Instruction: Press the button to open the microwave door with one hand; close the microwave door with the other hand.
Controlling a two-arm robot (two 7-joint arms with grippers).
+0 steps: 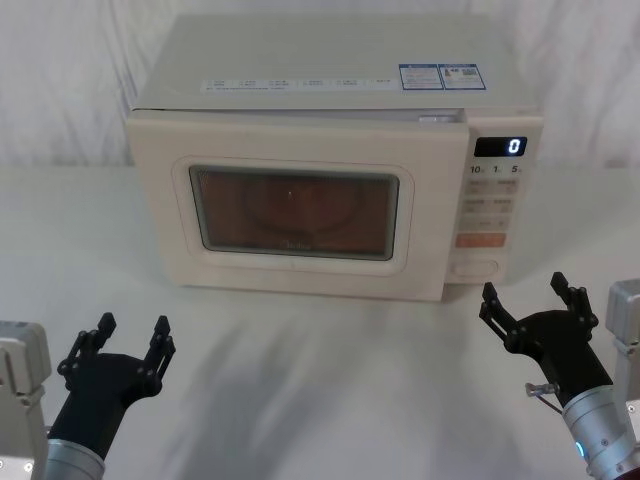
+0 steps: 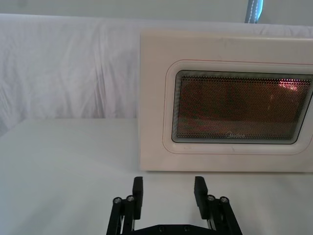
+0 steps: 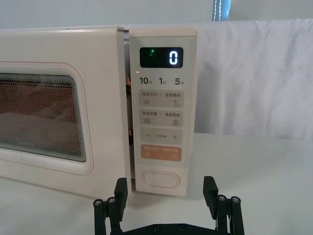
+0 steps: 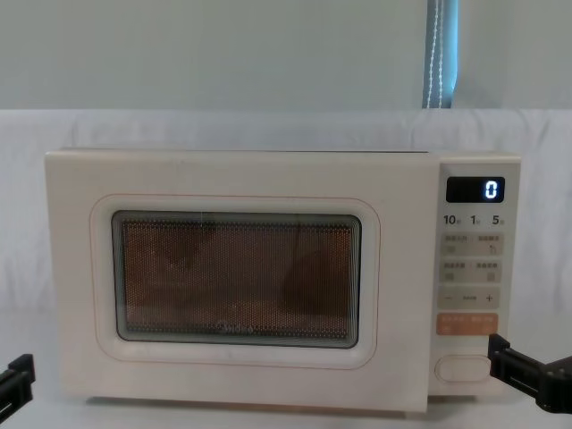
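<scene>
Both grippers released, hanging short of the microwave front.
Right gripper (image 1: pixel 527 296) spread-fingered, just before the button (image 3: pixel 161 179) at the panel's foot, apart from it; left gripper (image 1: pixel 130 332) likewise unclenched, bare table (image 1: pixel 320 370) ahead. Microwave door (image 1: pixel 295 210) stood ajar at its right edge.

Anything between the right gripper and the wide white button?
Nothing: in the right wrist view, just bare white tabletop separates the open right gripper from the button.

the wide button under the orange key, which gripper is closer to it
Right. The right gripper hangs open just in front of the button; the left gripper sits open far across, before the door's other side.
</scene>
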